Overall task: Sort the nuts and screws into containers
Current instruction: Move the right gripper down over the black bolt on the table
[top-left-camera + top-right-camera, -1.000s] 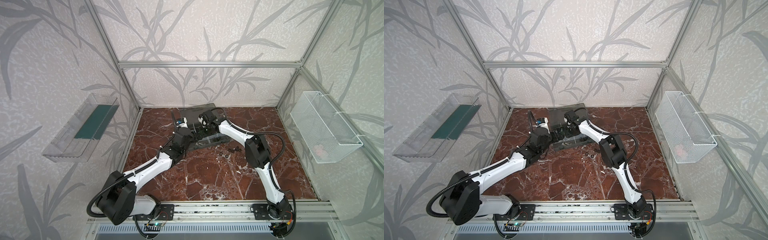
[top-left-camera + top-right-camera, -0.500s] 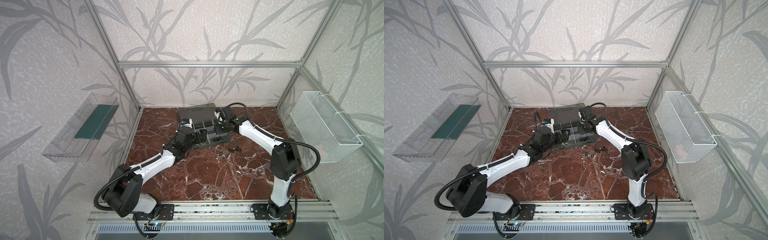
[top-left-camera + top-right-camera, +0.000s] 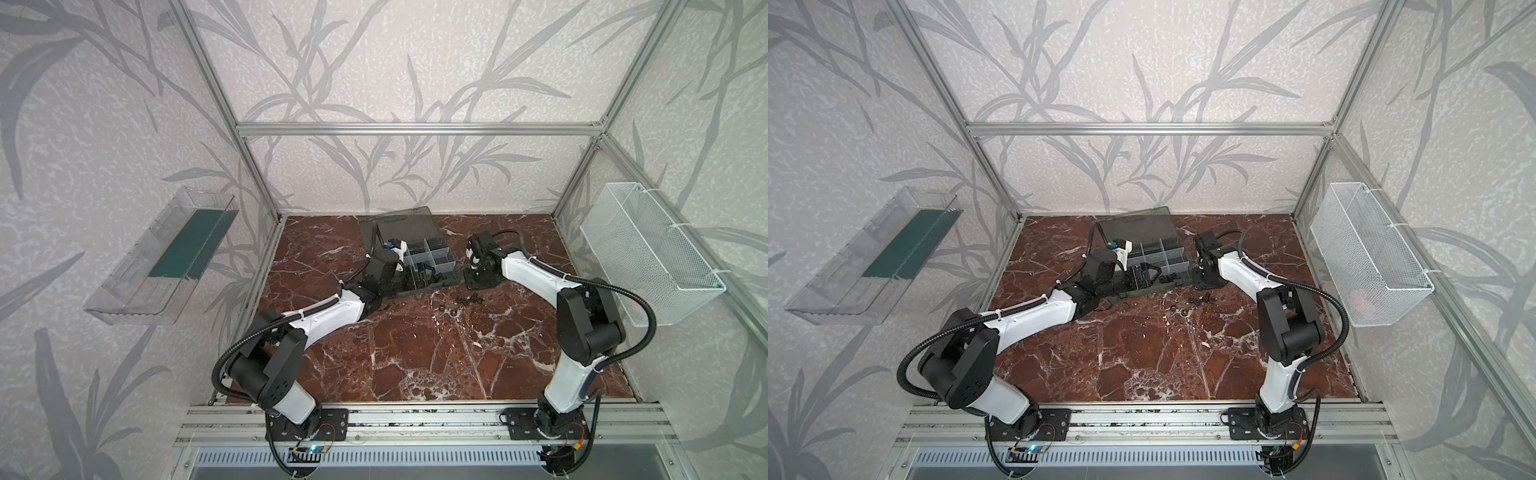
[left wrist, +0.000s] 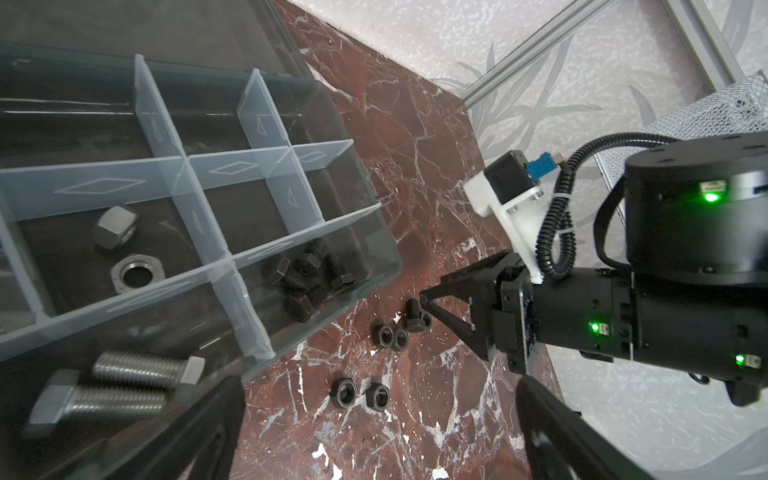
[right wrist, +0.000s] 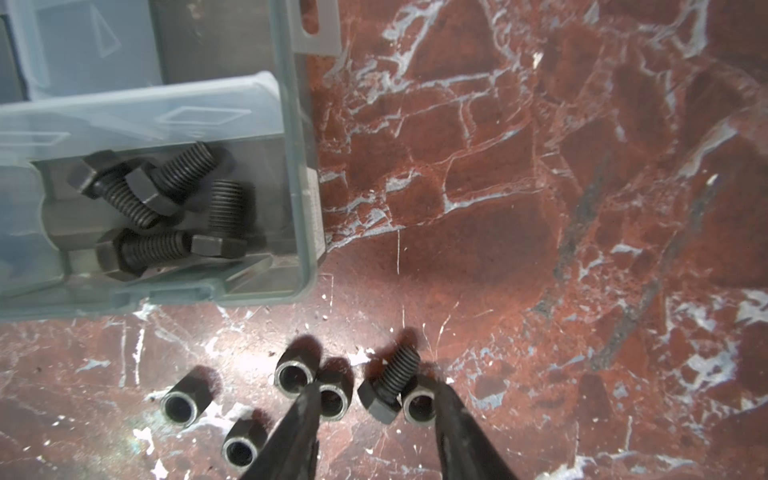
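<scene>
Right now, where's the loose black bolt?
Right wrist view: the bolt lies on the marble between the right hand's open fingers, against a black nut, outside the organizer case.

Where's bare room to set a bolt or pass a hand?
Free: the marble tabletop between the loose nuts and the front rail; also right of the right gripper. Crowded: beside the organizer case corner, among the nuts and black bolt.

Both top views were bright, evenly lit from overhead and sharp, with wide-angle stretch growing toward 3 and 9 o'clock. In the right wrist view, glare washed the marble floor beside the black nuts, whose short shadows fell toward 1 o'clock. In the left wrist view, the close silver bolts were blurred.
</scene>
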You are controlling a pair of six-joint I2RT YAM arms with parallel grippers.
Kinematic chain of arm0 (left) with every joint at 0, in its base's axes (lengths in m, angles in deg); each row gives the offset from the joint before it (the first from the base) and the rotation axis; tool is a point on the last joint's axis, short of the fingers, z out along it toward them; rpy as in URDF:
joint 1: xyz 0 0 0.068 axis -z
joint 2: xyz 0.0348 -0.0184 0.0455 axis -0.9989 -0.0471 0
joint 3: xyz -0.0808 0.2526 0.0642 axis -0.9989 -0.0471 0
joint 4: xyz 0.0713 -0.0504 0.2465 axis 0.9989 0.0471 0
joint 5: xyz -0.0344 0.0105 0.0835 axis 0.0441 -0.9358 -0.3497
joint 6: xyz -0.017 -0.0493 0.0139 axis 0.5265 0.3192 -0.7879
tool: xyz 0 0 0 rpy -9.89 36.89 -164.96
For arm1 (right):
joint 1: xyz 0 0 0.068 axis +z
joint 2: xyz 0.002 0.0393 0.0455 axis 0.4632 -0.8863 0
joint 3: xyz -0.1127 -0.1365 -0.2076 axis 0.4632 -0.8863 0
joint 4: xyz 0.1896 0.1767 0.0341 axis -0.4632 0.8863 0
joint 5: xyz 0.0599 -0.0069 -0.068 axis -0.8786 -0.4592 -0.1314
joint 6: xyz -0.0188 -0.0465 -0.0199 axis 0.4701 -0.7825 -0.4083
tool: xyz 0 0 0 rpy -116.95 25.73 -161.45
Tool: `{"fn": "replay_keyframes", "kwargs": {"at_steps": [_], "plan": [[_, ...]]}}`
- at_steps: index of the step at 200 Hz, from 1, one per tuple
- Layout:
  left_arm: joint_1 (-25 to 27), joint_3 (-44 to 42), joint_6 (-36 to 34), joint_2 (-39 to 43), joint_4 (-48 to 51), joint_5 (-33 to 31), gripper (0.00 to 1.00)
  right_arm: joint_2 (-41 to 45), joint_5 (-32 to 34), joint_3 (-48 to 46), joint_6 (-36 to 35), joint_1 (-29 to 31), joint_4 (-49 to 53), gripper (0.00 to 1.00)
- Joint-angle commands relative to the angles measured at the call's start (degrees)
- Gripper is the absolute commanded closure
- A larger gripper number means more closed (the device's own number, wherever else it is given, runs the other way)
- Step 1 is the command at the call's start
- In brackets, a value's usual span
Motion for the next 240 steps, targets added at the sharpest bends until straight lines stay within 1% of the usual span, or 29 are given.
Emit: {"fn": "replay_keyframes", "kwargs": {"at_steps": [1,26,103,142,209,240], "plan": [[0.74,2.43,-1.33,-0.37,1.5,1.35,0.01,-2.6,0.04,-0.11,-1.27,-0.36,1.4,0.55],[0.92,2.66,-1.57,-0.62,2.03,1.16,0.01,-4.03,0.48,0.02,-1.46,-0.45,2.17,0.55],[0.94,2.72,-1.28,-1.12,2.22,1.09,0.01,-4.44,1.45,-3.05,-1.75,-1.42,2.13,0.56],[0.92,2.81,-1.19,-1.38,2.38,0.92,0.01,-4.46,0.64,-3.94,-1.84,-1.39,1.5,0.57],[0.92,2.82,-1.39,-1.43,2.73,0.65,0.01,-6.46,0.27,-3.61,-2.25,-1.32,1.98,0.66],[0.92,2.79,-1.31,-1.48,2.7,0.65,0.01,-6.61,-0.57,-3.46,-2.52,-1.24,1.83,0.68]]}}
